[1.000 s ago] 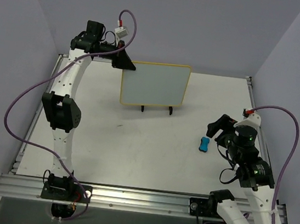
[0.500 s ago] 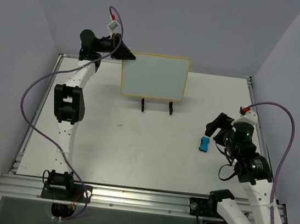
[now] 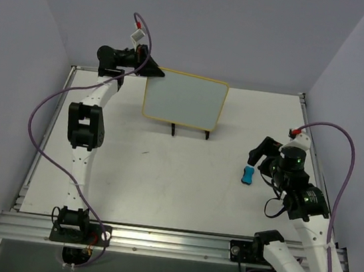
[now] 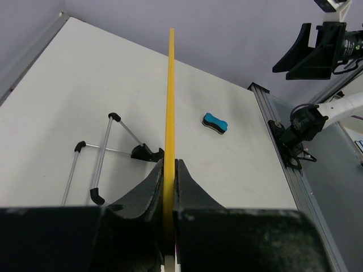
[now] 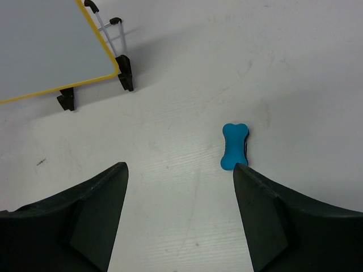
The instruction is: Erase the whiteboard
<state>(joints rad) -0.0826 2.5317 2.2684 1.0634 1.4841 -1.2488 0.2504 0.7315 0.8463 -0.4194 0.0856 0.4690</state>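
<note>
My right gripper (image 5: 180, 170) hangs half open and empty, and the small blue bone-shaped eraser block (image 5: 234, 146) lies on the white table (image 5: 170, 130) just beyond one fingertip (image 5: 252, 187). Farther back, my left gripper (image 4: 170, 167) is clamped tight on the thin yellow frame of the small white rectangular whiteboard (image 3: 185, 99), above its silver wire stand (image 3: 189, 132). In the last second it has tilted this board, so I judge the wiping is not yet begun.

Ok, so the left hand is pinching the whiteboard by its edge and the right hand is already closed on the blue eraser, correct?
Not quite. The left hand does pinch the whiteboard by its edge, but the right hand is open and empty: the right wrist view shows the blue eraser lying loose on the table just ahead of it.
</note>
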